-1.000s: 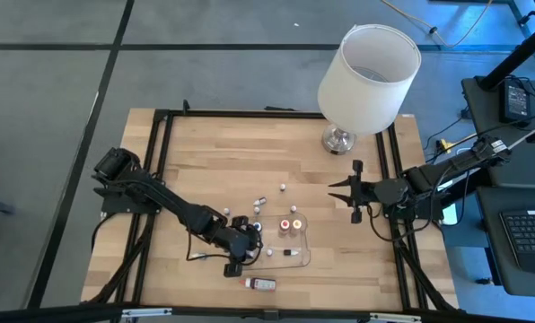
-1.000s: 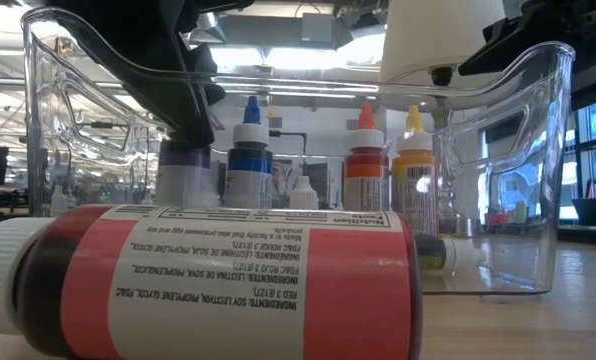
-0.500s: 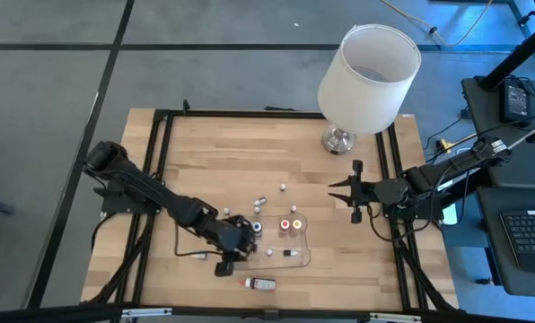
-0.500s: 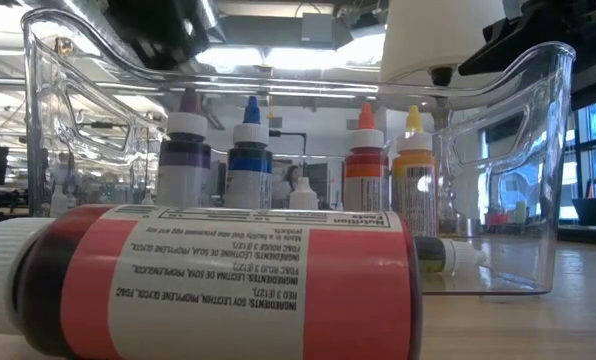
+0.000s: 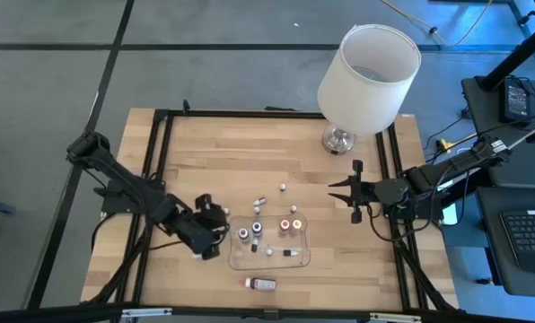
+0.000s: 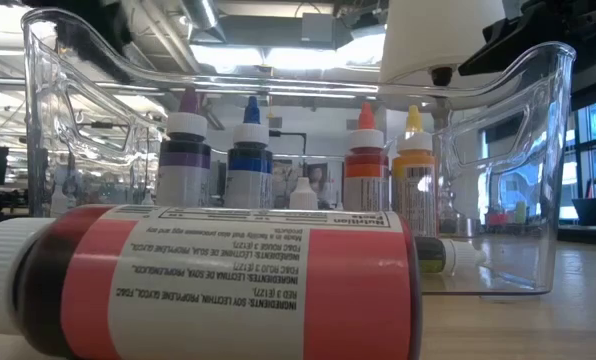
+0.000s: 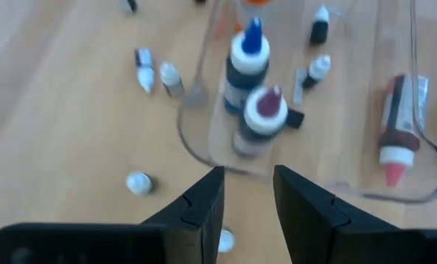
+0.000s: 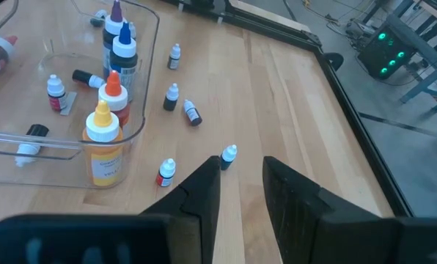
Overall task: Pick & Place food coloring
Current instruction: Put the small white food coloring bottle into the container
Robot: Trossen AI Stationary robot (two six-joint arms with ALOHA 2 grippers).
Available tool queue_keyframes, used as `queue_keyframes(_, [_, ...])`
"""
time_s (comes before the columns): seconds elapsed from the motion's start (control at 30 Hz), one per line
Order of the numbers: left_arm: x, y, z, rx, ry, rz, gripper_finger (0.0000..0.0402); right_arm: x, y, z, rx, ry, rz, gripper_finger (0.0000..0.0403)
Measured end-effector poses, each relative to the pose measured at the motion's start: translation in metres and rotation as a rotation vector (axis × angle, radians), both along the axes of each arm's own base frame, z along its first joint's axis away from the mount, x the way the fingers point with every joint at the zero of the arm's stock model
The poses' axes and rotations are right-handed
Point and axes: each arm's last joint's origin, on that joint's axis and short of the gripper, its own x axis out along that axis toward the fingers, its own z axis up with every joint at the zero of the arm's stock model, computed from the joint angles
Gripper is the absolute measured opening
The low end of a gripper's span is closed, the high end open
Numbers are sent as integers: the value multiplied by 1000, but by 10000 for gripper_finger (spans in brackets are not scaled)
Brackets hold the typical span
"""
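The clear tray (image 5: 303, 258) sits near the table's near edge. Upright in it stand a purple-capped bottle (image 7: 262, 117), a blue one (image 7: 244, 62), an orange one (image 8: 114, 99) and a yellow one (image 8: 105, 147). Tiny white-capped food coloring bottles (image 8: 172, 95) lie scattered on the wood on the tray's far side, and a few lie on the tray floor (image 8: 55, 94). My left gripper (image 5: 221, 222) (image 7: 248, 192) hovers open just left of the tray, holding nothing. My right gripper (image 5: 339, 188) (image 8: 240, 180) waits open by the right edge.
A larger red bottle (image 5: 260, 283) (image 6: 218, 280) lies on its side between the tray and the table's near edge. A white-shaded lamp (image 5: 366, 72) stands at the far right corner. Bare wood spreads over the table's left and far parts.
My left gripper rose from the purple-capped bottle in the tray's left part and drew back toward the table's left edge. That bottle stays upright in the tray.
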Motion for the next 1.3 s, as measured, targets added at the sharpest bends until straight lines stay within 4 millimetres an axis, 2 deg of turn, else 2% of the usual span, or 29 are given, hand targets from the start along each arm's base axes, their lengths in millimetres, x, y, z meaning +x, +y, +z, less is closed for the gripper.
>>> queue_keyframes(0.27, [-17,-3,-32,-36,64,59,111,0,0,0,0,0,0,107])
queue_keyframes(0.53, [-25,1,-54,-10,104,63,111,0,0,0,6,0,4,107])
queue_keyframes(1.03, [-25,3,-56,56,112,-28,115,0,0,0,8,1,6,107])
queue_keyframes(1.3, [-24,2,-56,7,113,-4,117,0,0,0,8,1,6,107])
